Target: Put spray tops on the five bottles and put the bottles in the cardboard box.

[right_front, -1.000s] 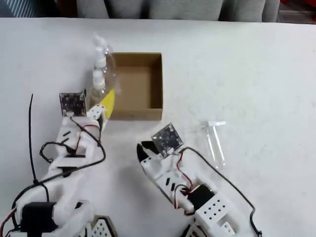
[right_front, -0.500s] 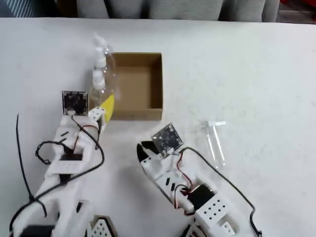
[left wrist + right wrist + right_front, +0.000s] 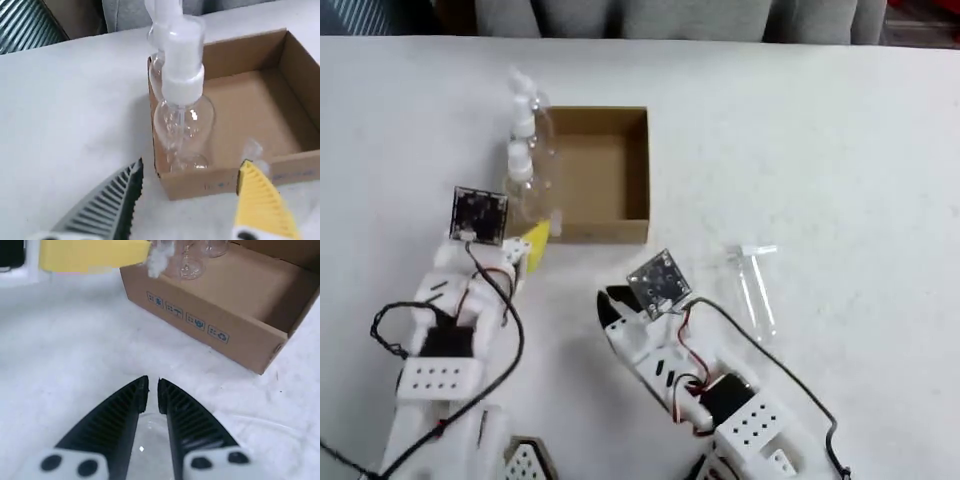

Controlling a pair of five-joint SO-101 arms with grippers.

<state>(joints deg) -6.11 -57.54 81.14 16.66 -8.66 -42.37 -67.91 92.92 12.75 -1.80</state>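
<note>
I am holding my right tool (image 3: 152, 382) low over the table (image 3: 840, 130), its jaws drawn almost together with only a sliver between them, and I am seeing nothing gripped at the tips. Off to its right a loose bottle (image 3: 757, 290) is lying on its side on the table, well apart from the box. I cannot tell whether the piece at its neck is a spray top or whether it is seated. My left tool (image 3: 191, 167) is hanging open and empty, jaws spread wide, just in front of the box's near left corner. Beyond it the box (image 3: 646, 170) is sitting open, and three topped bottles are standing upright inside along its left wall, the front bottle (image 3: 182, 117) close to the near wall and the other two (image 3: 532, 122) behind it. I am judging the loose bottle to be empty, light, clear plastic: slick, apt to roll, with walls that may give. I am planning to take it gently across the middle of the body, not by the narrow neck.
</note>
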